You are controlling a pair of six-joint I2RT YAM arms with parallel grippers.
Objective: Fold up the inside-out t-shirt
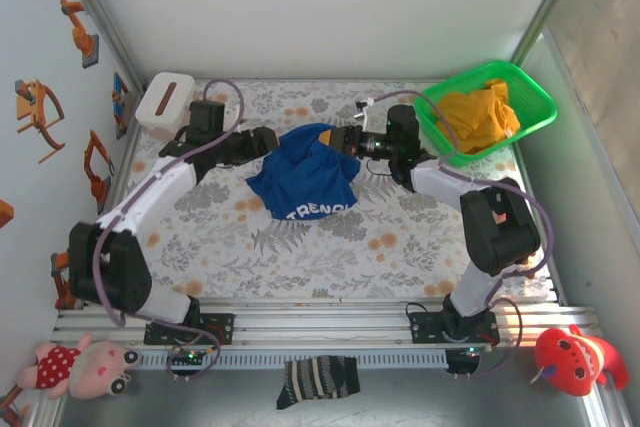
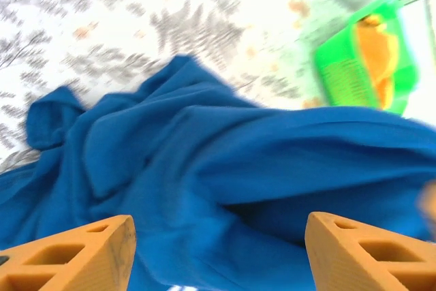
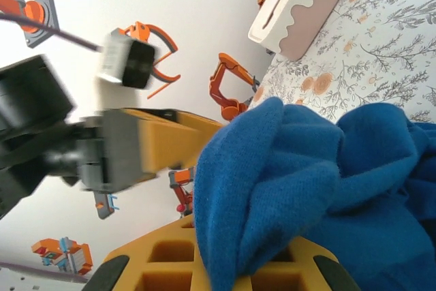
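Blue inside-out t-shirt [image 1: 305, 187] is a crumpled heap mid-desk [image 1: 220, 237], white lettering at near edge, far edge peaked up between the two grippers. Right gripper [image 1: 345, 140] pinched narrow on bunched fold of the cloth. Left gripper [image 2: 218, 236] spread wide, cloth just ahead, not gripped. Fabric soft, light, limp: likely to sag and slip, won't keep shape. Best holds probably hem corners or shoulder seams, drawn apart to flatten first. Green basket [image 1: 487, 112] with yellow-orange garment [image 1: 482, 115] sits well apart, far right.

The blue t-shirt [image 1: 300, 182] apparently reads "TREND".
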